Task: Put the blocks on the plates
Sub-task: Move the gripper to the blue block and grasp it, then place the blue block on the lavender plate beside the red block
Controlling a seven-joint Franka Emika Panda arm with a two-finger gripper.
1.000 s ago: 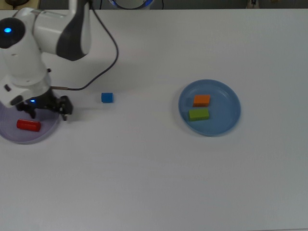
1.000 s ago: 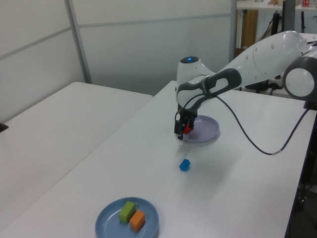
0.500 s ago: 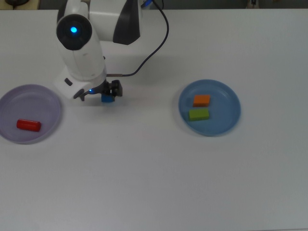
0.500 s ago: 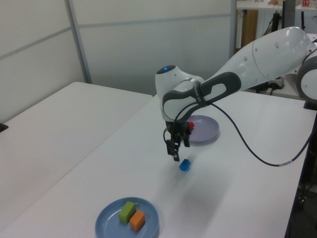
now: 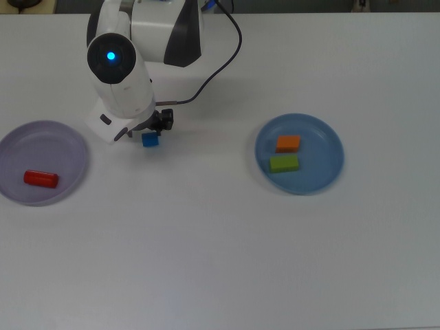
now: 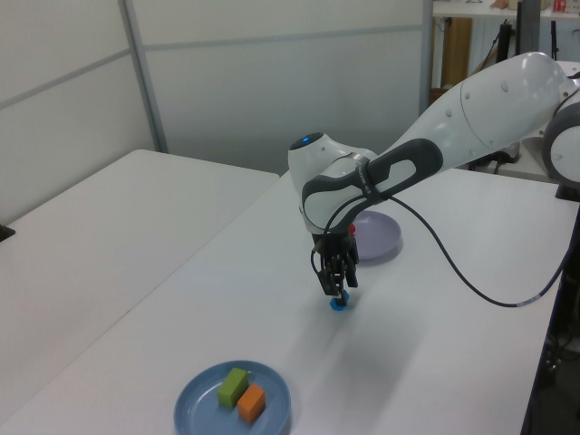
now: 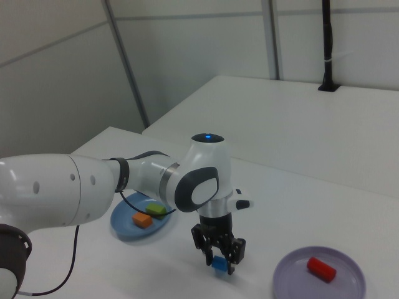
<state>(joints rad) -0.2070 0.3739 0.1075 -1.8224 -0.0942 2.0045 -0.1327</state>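
The blue cube (image 5: 150, 141) rests on the white table, and my gripper (image 5: 150, 133) has come down over it. In the right view my gripper (image 7: 219, 261) is open, with one finger on each side of the blue cube (image 7: 219, 267). The red bar (image 5: 40, 179) lies on the lavender plate (image 5: 62, 148) at the top view's left. On the blue plate (image 5: 323, 161) at the top view's right sit the orange block (image 5: 288, 144) and the green block (image 5: 284, 163). The left view shows my gripper (image 6: 337, 294) low over the cube (image 6: 337, 305).
The arm's black cable (image 5: 213, 65) loops over the table behind the gripper. The white table (image 5: 220, 247) stretches wide in front of both plates. A second white table (image 6: 100, 227) stands at the left view's left.
My gripper left the lavender plate, where the red bar stays, crossed to the blue cube and has dropped down around it. The cube has not moved.
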